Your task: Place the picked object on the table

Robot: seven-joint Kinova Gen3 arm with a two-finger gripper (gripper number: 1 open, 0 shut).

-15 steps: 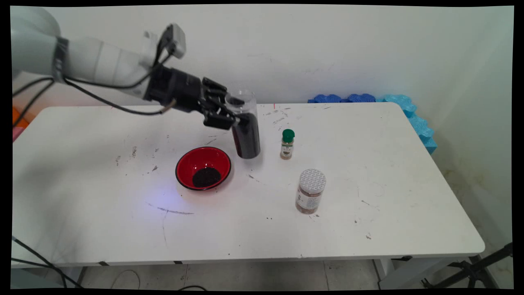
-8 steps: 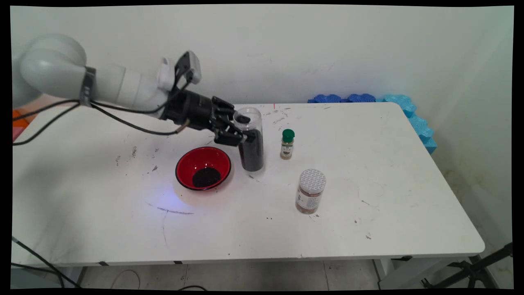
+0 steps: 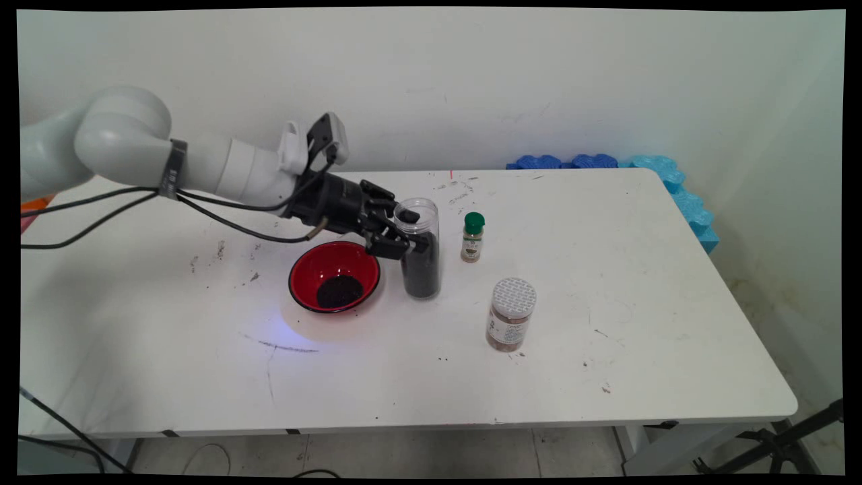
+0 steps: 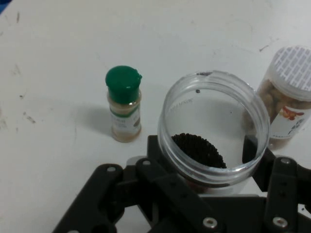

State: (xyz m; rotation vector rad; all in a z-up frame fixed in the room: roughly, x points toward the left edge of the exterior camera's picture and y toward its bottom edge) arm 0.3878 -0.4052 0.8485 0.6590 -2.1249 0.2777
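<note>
Red bowl [image 3: 335, 276] (dark grains inside), spice bottle [image 3: 473, 237], foil-lidded jar [image 3: 511, 314]

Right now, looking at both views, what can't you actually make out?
- Label text on the green-capped spice bottle and the foil-lidded jar: too small in main view.
- Whether the clear jar in the end effector touches the table: unclear in both views.
- Red bowl: outside hand view.

text: none legible | jar and bottle labels unreadable

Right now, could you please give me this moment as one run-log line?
gripper: shut on clear plastic jar of dark grains | jar: upright, open-topped | left of it: red bowl holding dark grains | right: green-capped spice bottle
</note>
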